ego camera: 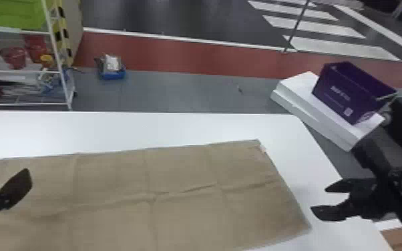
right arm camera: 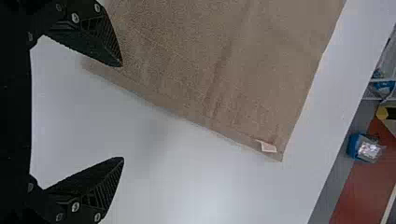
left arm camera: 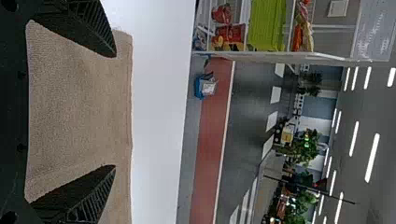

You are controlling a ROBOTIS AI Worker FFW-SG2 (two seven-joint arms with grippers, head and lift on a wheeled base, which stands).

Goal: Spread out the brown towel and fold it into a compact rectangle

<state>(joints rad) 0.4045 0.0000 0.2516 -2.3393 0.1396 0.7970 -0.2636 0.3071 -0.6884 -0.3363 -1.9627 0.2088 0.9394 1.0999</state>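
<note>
Head view, with twelve o'clock at the table's far side, has the brown towel [ego camera: 177,173] spread nearly flat on the white table [ego camera: 210,127], its long side running from nine to three. A white label [ego camera: 263,148] sits by the corner at two o'clock, and creases cross the cloth in both directions; they could serve as guides for the folds. One low wrinkle runs across the middle towards three, slight enough, I judge, to be left or smoothed in passing.

The left gripper [left arm camera: 115,111] is over the towel's nine o'clock end, fingers apart and nothing between them. The right gripper [ego camera: 319,200] hangs just outside the three o'clock edge, its fingers likewise parted and empty. With one at each end, they seem placed so that both short ends are within reach, and the open fingers suit pinching an edge without first dragging the cloth.

Spreading looks all but done and folding not begun. The next move probably calls for both grippers to take matching corners and carry them over together; uneven lifting would skew the fold. Such thin cloth may slip or bunch if only its hem is caught.

Farther out at two o'clock, a purple box [ego camera: 350,90] rests on white slabs [ego camera: 304,100].
</note>
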